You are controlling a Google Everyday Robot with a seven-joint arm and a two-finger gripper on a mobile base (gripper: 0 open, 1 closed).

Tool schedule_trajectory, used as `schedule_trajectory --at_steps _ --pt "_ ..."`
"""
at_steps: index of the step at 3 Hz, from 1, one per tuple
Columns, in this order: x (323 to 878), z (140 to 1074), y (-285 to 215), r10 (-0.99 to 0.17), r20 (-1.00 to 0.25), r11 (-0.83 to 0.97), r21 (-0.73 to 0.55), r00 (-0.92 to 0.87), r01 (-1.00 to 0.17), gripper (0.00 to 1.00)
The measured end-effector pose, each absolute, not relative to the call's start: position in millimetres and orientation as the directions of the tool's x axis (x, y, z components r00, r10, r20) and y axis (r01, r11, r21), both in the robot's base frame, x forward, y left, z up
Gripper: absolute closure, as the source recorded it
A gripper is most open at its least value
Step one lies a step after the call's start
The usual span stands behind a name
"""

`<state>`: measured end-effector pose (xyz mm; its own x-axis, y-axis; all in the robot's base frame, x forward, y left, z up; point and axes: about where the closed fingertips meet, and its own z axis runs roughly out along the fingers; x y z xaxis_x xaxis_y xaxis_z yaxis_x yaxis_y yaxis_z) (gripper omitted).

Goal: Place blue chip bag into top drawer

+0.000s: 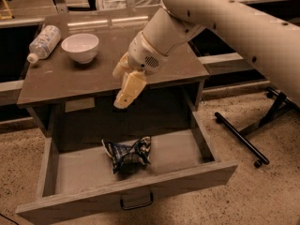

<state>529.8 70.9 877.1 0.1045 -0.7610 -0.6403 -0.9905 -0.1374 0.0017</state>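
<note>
The blue chip bag [127, 153], crumpled dark blue foil with silvery patches, lies on the pale floor of the open top drawer [206, 170], near its middle. The drawer is pulled far out, with its black handle [136, 203] on the front panel. My gripper [121, 86] hangs above the drawer in front of the tabletop edge, well above the bag. Its cream fingers [128, 92] point down and left, spread apart and holding nothing.
A white bowl [80, 47] and a clear plastic bottle [43, 43] lying on its side sit on the brown tabletop [93, 76] at the back left. A black stand base [243, 139] lies on the floor to the right.
</note>
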Motion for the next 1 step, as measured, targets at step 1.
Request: schedule_trajectory --at_steps 1 --pt "529.8 877.1 70.9 -0.761 -0.64 -0.137 0.002 0.105 -0.991 0.0"
